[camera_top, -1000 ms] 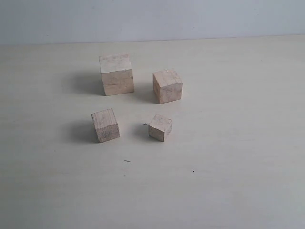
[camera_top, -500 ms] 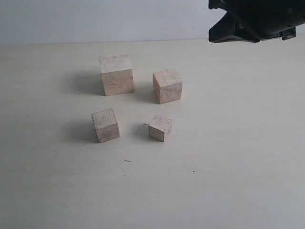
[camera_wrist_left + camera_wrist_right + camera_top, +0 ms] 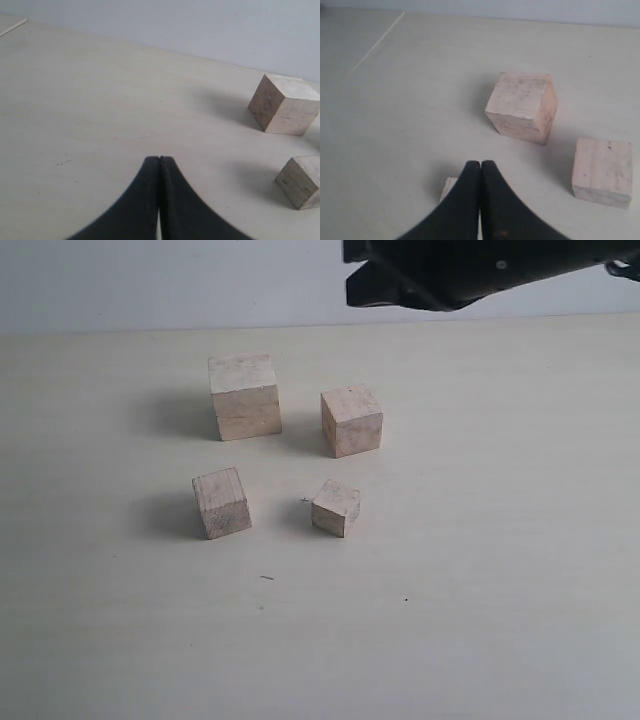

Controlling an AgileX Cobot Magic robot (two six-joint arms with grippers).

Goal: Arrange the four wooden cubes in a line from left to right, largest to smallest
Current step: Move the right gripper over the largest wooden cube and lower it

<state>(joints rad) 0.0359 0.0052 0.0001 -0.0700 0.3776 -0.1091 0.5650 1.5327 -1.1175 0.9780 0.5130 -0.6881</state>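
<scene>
Right arm (image 3: 470, 270) swung leftward; left fingers (image 3: 142, 205) and right fingers (image 3: 465, 205) closed, empty.

Exterior view: one table (image 3: 520, 540) bearing four wooden cubes of four sizes, namely one largest cube (image 3: 244, 395), one second-largest cube (image 3: 351, 420), one third-largest cube (image 3: 221, 503) and one smallest cube (image 3: 335, 507), with one dark arm (image 3: 480, 270) above. Wrist views: two grippers, one left gripper (image 3: 159, 161) and one right gripper (image 3: 480, 165), each with two fingers. The left wrist view takes in two cubes; the right wrist view takes in two whole cubes and a corner of a third.
</scene>
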